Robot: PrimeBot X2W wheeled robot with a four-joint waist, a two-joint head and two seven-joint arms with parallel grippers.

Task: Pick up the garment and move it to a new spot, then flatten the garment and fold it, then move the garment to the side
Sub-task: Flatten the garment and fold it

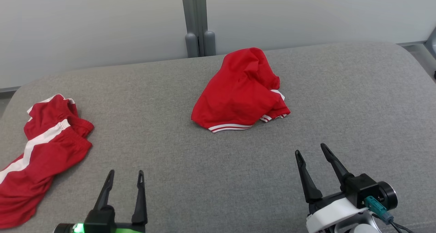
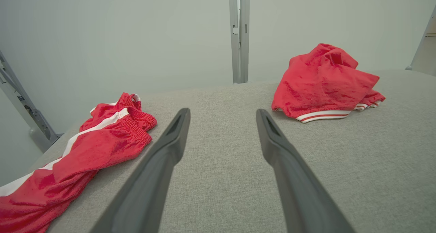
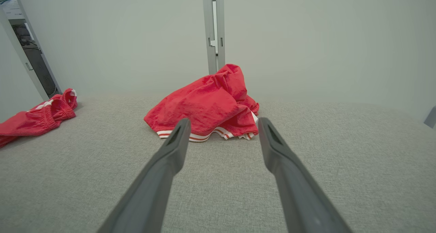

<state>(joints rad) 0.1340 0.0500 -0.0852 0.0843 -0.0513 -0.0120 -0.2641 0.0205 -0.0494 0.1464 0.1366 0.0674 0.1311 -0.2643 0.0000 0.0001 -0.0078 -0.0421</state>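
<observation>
A crumpled red fabric garment with a white-and-red striped hem [image 1: 238,93] is seen lying in a loose heap near the middle of a wide grey fabric-covered bench [image 1: 204,178], towards its far edge. The striped hem is turned towards the robot, and part of a second striped edge is visible at the heap's right side. The cloth is bunched and raised at the back, not spread flat.

A pair of red shorts with a white side stripe and a gathered waistband [image 1: 44,148] is laid out rumpled at the left end of the bench, well apart from the heap.

The left gripper [image 1: 125,173] is held low at the near left of the bench with its two dark fingers spread apart and nothing between them. In the left wrist view, the left gripper [image 2: 223,112] is pointed at bare grey fabric, with the shorts [image 2: 102,141] to one side and the crumpled garment [image 2: 323,83] to the other.

The right gripper [image 1: 310,149] is held at the near right, likewise spread wide and empty, with its fingers tilted towards the heap. In the right wrist view, the right gripper [image 3: 223,121] is aimed straight at the garment [image 3: 204,103], whose striped hem is framed between the fingertips, though no contact is made.

A pale wall [image 1: 85,28] and a grey upright post [image 1: 197,18] are seen behind the bench.
</observation>
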